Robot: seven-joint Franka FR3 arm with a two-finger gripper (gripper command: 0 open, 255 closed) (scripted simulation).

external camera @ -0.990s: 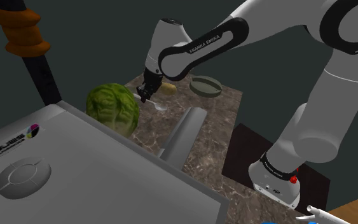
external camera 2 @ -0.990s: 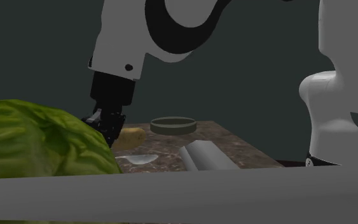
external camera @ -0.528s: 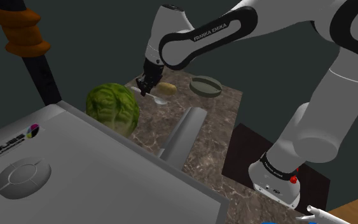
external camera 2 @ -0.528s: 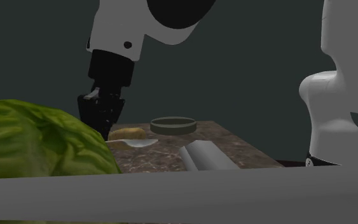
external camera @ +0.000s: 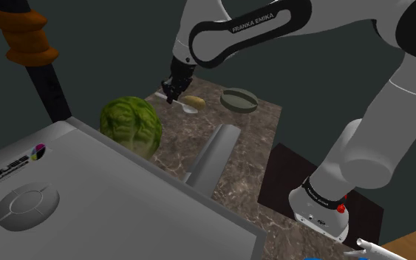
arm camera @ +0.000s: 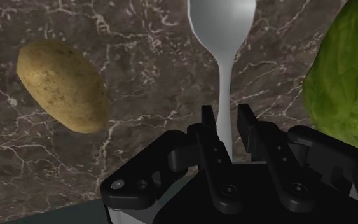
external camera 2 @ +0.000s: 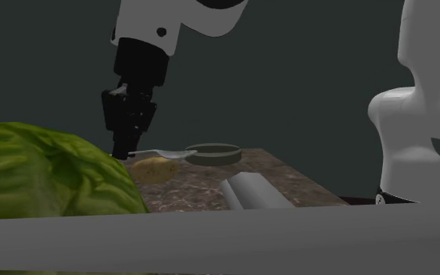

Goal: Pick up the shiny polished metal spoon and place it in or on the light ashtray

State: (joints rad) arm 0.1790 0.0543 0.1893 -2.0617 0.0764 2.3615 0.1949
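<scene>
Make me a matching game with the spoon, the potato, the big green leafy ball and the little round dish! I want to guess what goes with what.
Things:
1. spoon
2. potato
3. lettuce
4. ashtray

Clues:
A. green and leafy
B. shallow, round and greyish
C. clasped by the tool, up off the counter
D. brown, lying on the counter

Right pairs: 1-C, 2-D, 3-A, 4-B.

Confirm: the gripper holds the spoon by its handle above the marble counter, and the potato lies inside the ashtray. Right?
Wrong about the potato: it lies on the counter, apart from the ashtray, as the shoulder view shows. The gripper does hold the spoon by its handle above the marble counter.
</scene>
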